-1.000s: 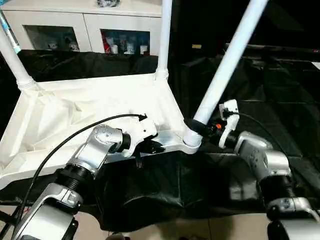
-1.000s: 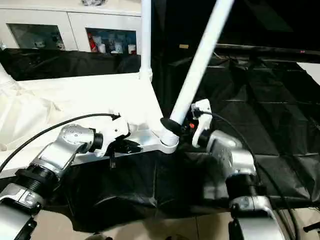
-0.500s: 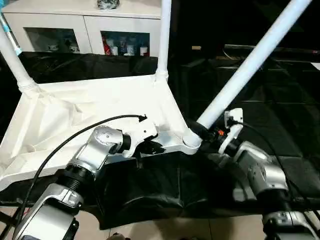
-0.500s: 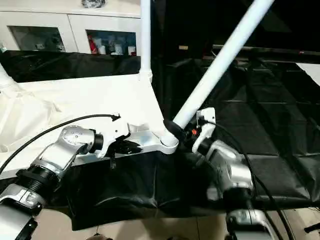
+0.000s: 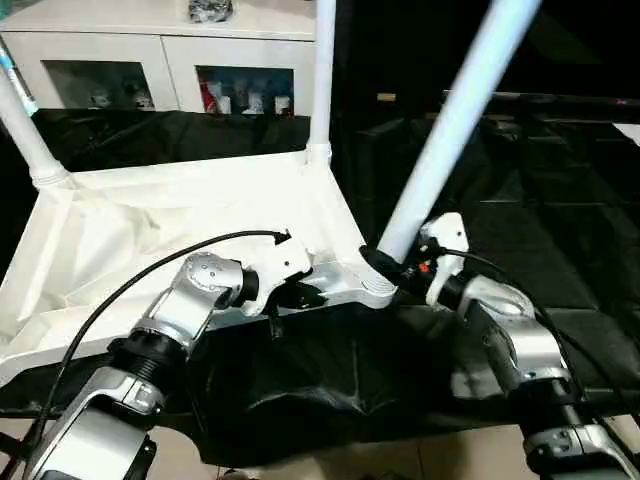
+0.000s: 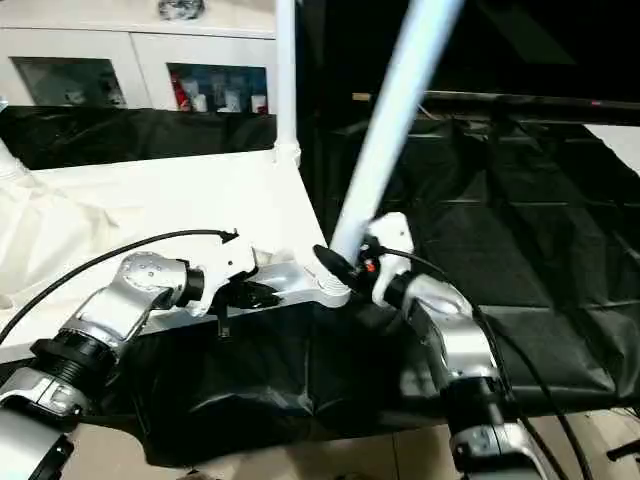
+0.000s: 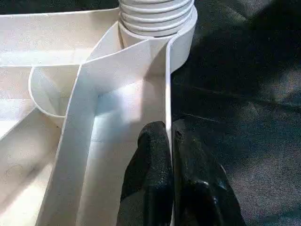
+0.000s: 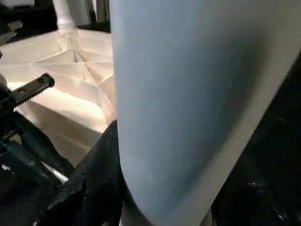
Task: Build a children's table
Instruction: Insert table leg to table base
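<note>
Leg (image 5: 450, 130) gripped in right hand (image 5: 392, 268), tilted over tabletop (image 5: 180, 225) corner.

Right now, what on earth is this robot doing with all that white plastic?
It is putting together a children's table. The tabletop lies upside down on a black sheet. The left gripper pinches the tabletop's near rim to steady it. The right gripper is closed around the base of a leaning leg at the near corner socket. Two other legs already stand in the far corners.

A lab-like test room: a black sheet (image 5: 300, 380) drapes the counter, with a white glass-door cabinet (image 5: 170, 70) at the far left.
</note>
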Motion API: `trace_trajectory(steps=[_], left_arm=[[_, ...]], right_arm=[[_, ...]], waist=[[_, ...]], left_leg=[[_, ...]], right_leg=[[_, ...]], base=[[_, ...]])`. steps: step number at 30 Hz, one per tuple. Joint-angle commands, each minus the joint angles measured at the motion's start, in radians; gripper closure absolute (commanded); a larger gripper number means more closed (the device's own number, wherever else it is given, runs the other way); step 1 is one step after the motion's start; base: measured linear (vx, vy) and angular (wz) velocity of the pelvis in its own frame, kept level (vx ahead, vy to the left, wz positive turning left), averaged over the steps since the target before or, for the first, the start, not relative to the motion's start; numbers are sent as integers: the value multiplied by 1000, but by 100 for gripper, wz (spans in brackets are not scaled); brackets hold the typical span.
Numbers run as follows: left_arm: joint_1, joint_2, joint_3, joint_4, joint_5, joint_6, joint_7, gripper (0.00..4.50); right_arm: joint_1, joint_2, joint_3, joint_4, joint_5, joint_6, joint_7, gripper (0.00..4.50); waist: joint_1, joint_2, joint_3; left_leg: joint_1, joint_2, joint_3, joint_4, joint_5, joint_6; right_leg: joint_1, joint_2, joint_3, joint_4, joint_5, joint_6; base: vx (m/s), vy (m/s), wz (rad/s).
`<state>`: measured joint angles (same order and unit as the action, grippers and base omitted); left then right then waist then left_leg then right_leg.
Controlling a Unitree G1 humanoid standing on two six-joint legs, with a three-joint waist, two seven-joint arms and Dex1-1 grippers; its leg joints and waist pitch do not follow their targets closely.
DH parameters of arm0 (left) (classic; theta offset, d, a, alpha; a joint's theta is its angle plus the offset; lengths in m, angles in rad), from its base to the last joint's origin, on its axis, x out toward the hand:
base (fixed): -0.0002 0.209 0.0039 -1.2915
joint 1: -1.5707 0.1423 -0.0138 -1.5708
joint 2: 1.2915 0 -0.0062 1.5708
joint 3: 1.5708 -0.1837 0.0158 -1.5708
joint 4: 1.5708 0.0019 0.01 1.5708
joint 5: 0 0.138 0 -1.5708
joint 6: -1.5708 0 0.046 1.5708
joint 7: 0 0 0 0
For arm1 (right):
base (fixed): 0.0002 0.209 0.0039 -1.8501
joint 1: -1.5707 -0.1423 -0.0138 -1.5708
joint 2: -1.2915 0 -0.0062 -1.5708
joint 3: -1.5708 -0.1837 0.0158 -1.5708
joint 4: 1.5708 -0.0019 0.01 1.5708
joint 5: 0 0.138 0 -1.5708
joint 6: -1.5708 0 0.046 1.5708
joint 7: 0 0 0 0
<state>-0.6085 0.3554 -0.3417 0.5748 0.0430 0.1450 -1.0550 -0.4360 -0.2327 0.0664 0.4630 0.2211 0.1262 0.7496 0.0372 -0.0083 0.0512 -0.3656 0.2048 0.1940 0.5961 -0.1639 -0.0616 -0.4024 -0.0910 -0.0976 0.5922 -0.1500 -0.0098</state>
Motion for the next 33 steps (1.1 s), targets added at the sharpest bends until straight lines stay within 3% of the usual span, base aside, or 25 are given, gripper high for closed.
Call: trace_trajectory(steps=[1,8,14,20,23,28,33], left_arm=[[-34,13,12,11,13,-9,18,450],[-45,19,7,23,17,-24,3,450],[-55,32,1,7,8,-51,-51,450],[-38,68,-7,-39,-37,-92,-181,450],[-38,87,-4,-52,-41,-86,-207,450],[-47,91,4,-38,-29,-89,-186,450],[-39,92,21,-43,-31,-78,-160,450]], right_arm=[[23,-14,67,100,-61,62,44,259],[-22,-32,86,173,-81,40,109,259],[-69,-51,83,213,-50,12,212,259],[-70,-73,96,218,-49,-14,311,259],[-70,-80,99,230,-55,-41,338,259],[-69,-71,92,252,-57,-77,336,259],[-82,-36,67,308,-81,-111,233,259]], waist=[[-1,2,-55],[-2,4,-55],[-3,1,-55],[2,2,-61],[5,3,-61],[8,4,-60],[6,4,-58]], left_leg=[[21,22,-30,-78,-458,-8],[21,25,-31,-79,-459,-5],[20,24,-31,-78,-464,0],[15,32,-27,-84,-426,3],[14,33,-23,-84,-406,4],[14,33,-23,-86,-405,-1],[16,32,-27,-86,-431,-10]], right_leg=[[24,-60,37,-111,-601,-97],[24,-60,37,-110,-590,-103],[24,-62,38,-111,-596,-107],[30,-60,47,-89,-455,-168],[33,-62,50,-85,-429,-186],[34,-61,49,-84,-428,-191],[31,-65,48,-90,-490,-171]], base=[[0,0,0],[0,0,0],[0,0,0],[0,0,0],[0,0,0],[0,0,0],[0,0,0]])
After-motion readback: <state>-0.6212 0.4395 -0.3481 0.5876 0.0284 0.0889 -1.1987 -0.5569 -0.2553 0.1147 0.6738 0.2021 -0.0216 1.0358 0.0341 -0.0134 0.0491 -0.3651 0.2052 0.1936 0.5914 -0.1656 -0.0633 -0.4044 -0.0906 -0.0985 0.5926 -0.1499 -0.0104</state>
